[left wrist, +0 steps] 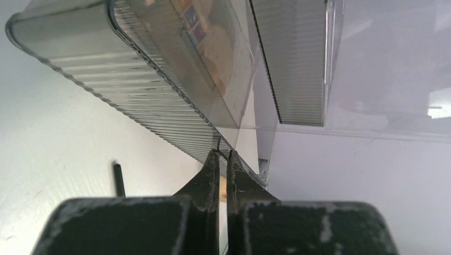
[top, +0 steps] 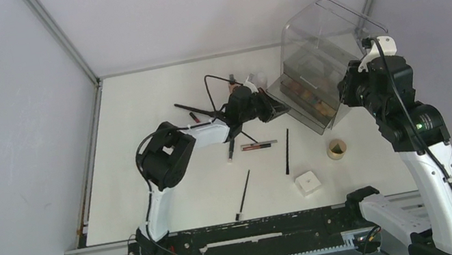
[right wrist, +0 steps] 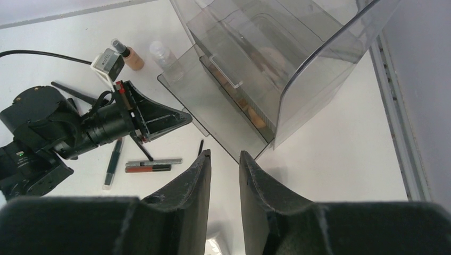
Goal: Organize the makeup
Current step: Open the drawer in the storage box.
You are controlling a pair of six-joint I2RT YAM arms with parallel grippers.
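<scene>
Left gripper (left wrist: 223, 159): jaws narrow, nipping the thin front lip of the clear bin (top: 304, 31).
Right gripper (right wrist: 223, 159): slim empty gap, above the tabletop (top: 135, 101) by the bin's near corner.
Makeup: black brush (top: 287, 151) and lip stick (top: 259, 145) loose mid-table; puff (top: 336, 148) and white box (top: 308, 182) at 6 o'clock of the bin.
Room: widest open stretch at 10 o'clock, toward the left table edge.

The left gripper (left wrist: 222, 155) has its fingers (left wrist: 211, 167) closed to a sliver, seemingly nipping a thin clear edge (left wrist: 219, 141). Behind it, the wrist and forearm lie low and nearly level, running back to a sharply bent elbow. The right gripper (right wrist: 224, 155) hangs tilted downward, jaws parted and nothing between them, its upright arm folded behind and below it.
</scene>
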